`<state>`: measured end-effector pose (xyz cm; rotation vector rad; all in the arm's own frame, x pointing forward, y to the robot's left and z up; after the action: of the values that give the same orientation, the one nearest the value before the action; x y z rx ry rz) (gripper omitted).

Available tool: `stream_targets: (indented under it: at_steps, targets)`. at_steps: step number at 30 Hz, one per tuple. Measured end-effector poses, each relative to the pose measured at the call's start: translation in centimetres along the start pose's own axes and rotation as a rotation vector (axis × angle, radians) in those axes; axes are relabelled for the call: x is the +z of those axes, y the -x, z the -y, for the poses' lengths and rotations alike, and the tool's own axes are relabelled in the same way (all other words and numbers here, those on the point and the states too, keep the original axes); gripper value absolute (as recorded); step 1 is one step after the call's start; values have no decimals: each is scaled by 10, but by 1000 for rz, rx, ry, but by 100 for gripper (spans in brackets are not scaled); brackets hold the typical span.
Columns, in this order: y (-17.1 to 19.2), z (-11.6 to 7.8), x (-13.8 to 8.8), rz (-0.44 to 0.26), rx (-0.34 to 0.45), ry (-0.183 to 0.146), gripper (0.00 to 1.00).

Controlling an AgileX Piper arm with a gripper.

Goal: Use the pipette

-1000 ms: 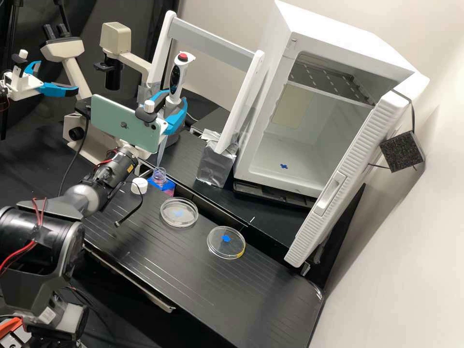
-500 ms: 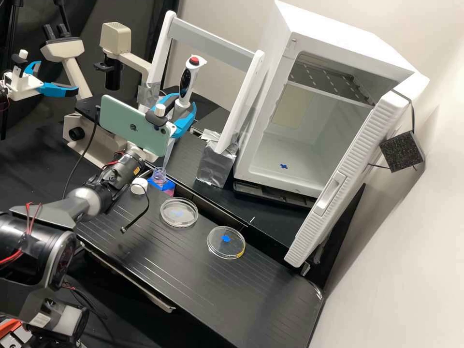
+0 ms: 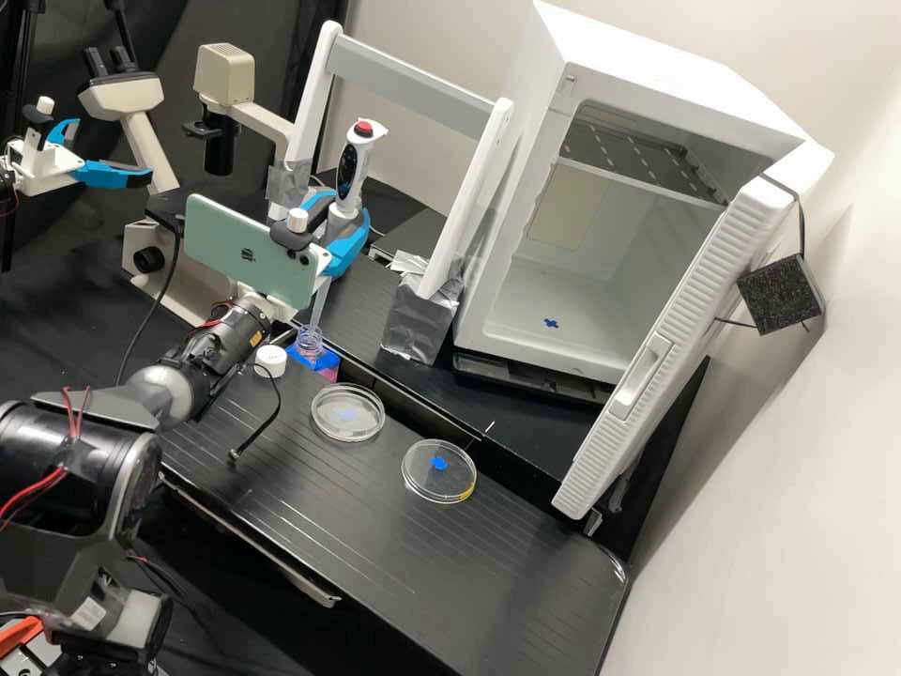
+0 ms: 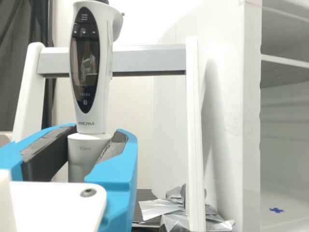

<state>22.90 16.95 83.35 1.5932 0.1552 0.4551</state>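
black bench (image 3: 375,554) bears two dishes (image 3: 347,432); one hand (image 3: 343,210) grips one pipette (image 3: 350,174).

The pipette (image 3: 351,176) looks smooth plastic, the dishes (image 3: 439,481) clear and glossy, the foil (image 3: 416,324) crumpled metal, the table (image 3: 375,554) satiny.

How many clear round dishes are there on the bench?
2: one dish near the white cap, the other dish nearer to the open door.

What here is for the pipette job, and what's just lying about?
For the job:
pipette
gripper, holding it
bottle
probably cap, petri dishes

Apparently not needed:
microscope
white stand
open cabinet
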Motion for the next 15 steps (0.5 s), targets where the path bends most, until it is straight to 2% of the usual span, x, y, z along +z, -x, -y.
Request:
stream_targets:
  at_steps: [7, 15]
  targets:
    - [6, 20, 0, 6, -30, 74, 0]
    - [7, 38, 7, 35, -87, 85, 0]
